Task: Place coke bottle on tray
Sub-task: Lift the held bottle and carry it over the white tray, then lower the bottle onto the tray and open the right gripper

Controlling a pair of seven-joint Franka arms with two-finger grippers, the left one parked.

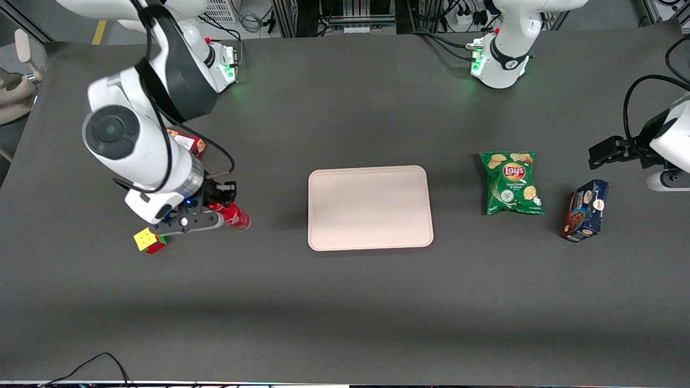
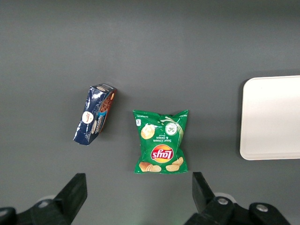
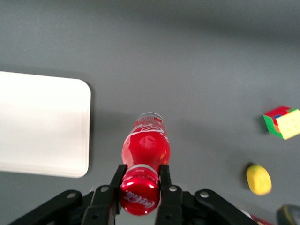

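front view first: the large flat beige-pink tray [image 1: 370,207] sits bare in mid-table, nothing in it, a little way from the gripper toward the parked arm's end. the right arm's gripper [image 3: 140,187] hangs over the working arm's end of the table, fingers [image 3: 116,177] pinched on the red cap of the small red-labelled coke bottle [image 3: 146,150]. whether the bottle is upright and whether its clear base is off the dark table, i can't tell.

to do this well, i'd say: keep the squeeze firm, carry it level with the base clear of the tray's low rim, then lower it upright onto the middle of the tray before letting go.

smaller bits: a multicoloured rubik's cube [image 1: 149,240] just beside the gripper, and a small yellow lemon-shaped thing [image 3: 258,179] near it.
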